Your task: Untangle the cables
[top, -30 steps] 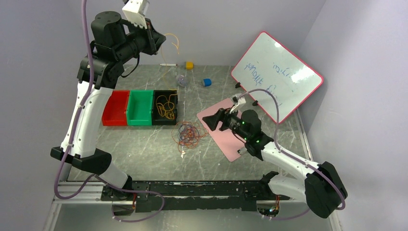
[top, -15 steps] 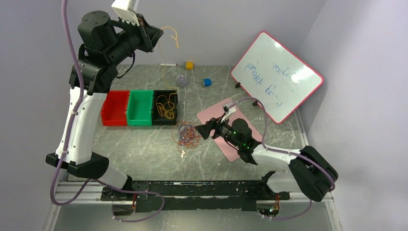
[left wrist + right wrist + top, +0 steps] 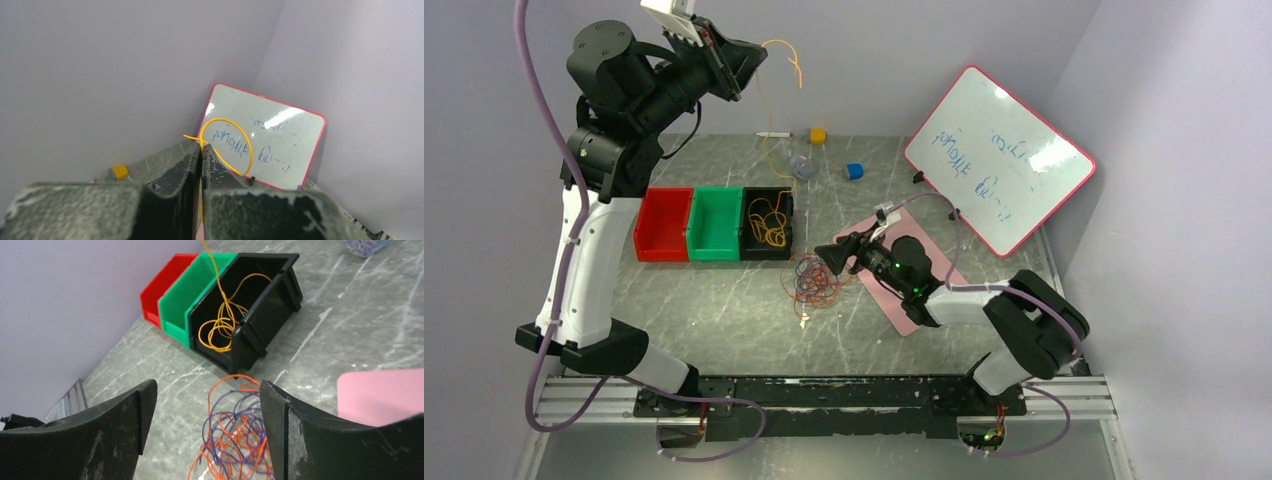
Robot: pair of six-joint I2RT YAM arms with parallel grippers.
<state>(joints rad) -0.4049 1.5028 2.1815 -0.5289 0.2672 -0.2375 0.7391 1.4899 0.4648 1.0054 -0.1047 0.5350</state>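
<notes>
My left gripper (image 3: 749,58) is raised high at the back left and shut on a yellow cable (image 3: 776,43), which loops past its tips (image 3: 226,146) and hangs down into the black bin (image 3: 784,215), where the rest coils (image 3: 222,330). A tangle of orange-red and dark blue-purple cables (image 3: 814,280) lies on the table in front of that bin. My right gripper (image 3: 829,258) hovers just right of the tangle, jaws wide open, with the tangle (image 3: 240,437) showing between its fingers (image 3: 287,435) and nothing held.
A green bin (image 3: 716,222) and a red bin (image 3: 664,222) stand left of the black one. A pink mat (image 3: 902,300) lies under my right arm. A whiteboard (image 3: 999,160) leans at the back right. A yellow block (image 3: 818,135), blue block (image 3: 854,171) and marker (image 3: 772,134) lie at the back.
My left gripper has risen further up, drawing the yellow cable taut out of the black bin. My right arm has swung left, bringing its open gripper to the tangle.
</notes>
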